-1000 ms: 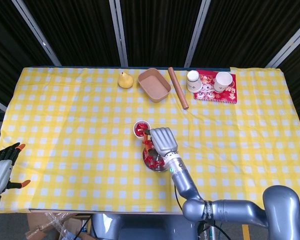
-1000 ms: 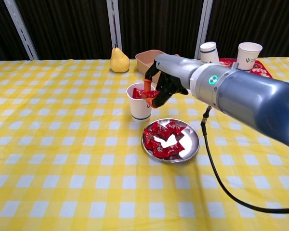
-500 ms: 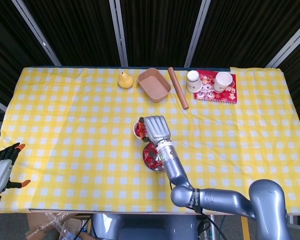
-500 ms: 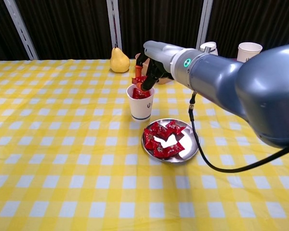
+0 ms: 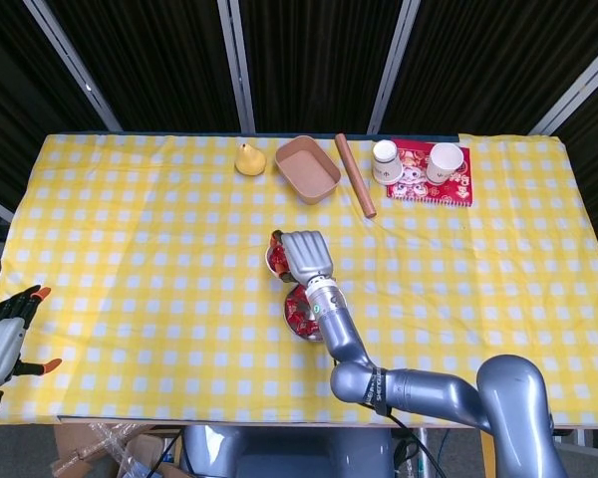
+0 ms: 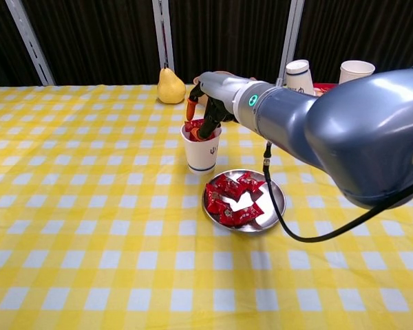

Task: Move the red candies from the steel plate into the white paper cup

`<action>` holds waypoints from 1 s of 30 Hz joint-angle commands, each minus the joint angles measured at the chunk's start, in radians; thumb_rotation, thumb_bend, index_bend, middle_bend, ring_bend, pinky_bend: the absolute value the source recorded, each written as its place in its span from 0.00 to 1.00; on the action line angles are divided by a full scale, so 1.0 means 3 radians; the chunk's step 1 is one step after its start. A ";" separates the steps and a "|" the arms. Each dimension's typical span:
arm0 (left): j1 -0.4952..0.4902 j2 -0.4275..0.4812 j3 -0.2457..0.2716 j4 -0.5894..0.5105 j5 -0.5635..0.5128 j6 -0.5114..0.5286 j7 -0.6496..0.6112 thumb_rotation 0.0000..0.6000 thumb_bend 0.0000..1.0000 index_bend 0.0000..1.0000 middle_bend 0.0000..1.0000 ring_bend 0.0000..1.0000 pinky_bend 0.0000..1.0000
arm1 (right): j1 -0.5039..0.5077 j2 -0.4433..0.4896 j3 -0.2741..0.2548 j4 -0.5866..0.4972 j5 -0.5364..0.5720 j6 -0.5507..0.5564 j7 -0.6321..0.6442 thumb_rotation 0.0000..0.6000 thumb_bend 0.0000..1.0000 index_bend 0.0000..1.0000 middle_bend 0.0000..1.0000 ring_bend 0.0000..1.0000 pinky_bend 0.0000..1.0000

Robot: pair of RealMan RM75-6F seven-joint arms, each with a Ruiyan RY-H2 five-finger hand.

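The white paper cup (image 6: pixel 201 152) stands just left of the steel plate (image 6: pixel 279 199), which holds several red candies (image 6: pixel 234 199). My right hand (image 6: pixel 210 103) hangs over the cup's mouth, thumb and a finger pinching a red candy (image 6: pixel 195 126) that sits among the candies in the cup. In the head view this right hand (image 5: pixel 304 256) covers most of the cup (image 5: pixel 273 261), and the plate (image 5: pixel 291 313) shows beside the wrist. My left hand (image 5: pixel 5 334) stays off the table's near left corner, fingers apart and holding nothing.
A yellow pear (image 6: pixel 171 86), a tan box (image 5: pixel 307 169) and a wooden rolling pin (image 5: pixel 355 174) lie along the far edge. Two white cups (image 5: pixel 446 161) stand on a red booklet (image 5: pixel 419 179) at the far right.
My right hand carried a candy from beside the plate leftwards and down onto the cup's mouth. The left hand has not moved.
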 commanded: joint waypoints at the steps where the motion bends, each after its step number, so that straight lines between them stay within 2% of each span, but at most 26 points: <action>1: 0.0005 -0.0002 0.0001 -0.0005 0.0008 0.0016 0.0005 1.00 0.05 0.00 0.00 0.00 0.00 | -0.0066 0.0112 -0.0051 -0.0234 -0.0074 0.0133 -0.0014 1.00 0.46 0.37 0.87 0.91 0.85; 10: 0.0012 -0.0007 0.0004 -0.0004 0.0037 0.0045 0.0005 1.00 0.05 0.00 0.00 0.00 0.00 | -0.0123 0.0251 -0.0090 -0.0548 -0.0131 0.0333 -0.0068 1.00 0.39 0.31 0.87 0.91 0.85; 19: 0.0027 -0.0013 0.0010 0.0011 0.0082 0.0088 -0.0004 1.00 0.05 0.00 0.00 0.00 0.00 | -0.0142 0.0175 -0.0122 -0.0478 -0.0118 0.0340 0.0026 1.00 0.39 0.30 0.87 0.91 0.84; 24: 0.0028 -0.0008 0.0003 0.0021 0.0058 0.0079 -0.0026 1.00 0.05 0.00 0.00 0.00 0.00 | -0.0223 0.0301 -0.0197 -0.0842 -0.0232 0.0466 -0.0005 1.00 0.39 0.30 0.87 0.91 0.83; 30: 0.0021 -0.0014 0.0001 0.0020 0.0073 0.0078 -0.0021 1.00 0.05 0.00 0.00 0.00 0.00 | -0.0372 0.0518 -0.0468 -0.1407 -0.0331 0.0592 -0.0150 1.00 0.39 0.30 0.87 0.91 0.83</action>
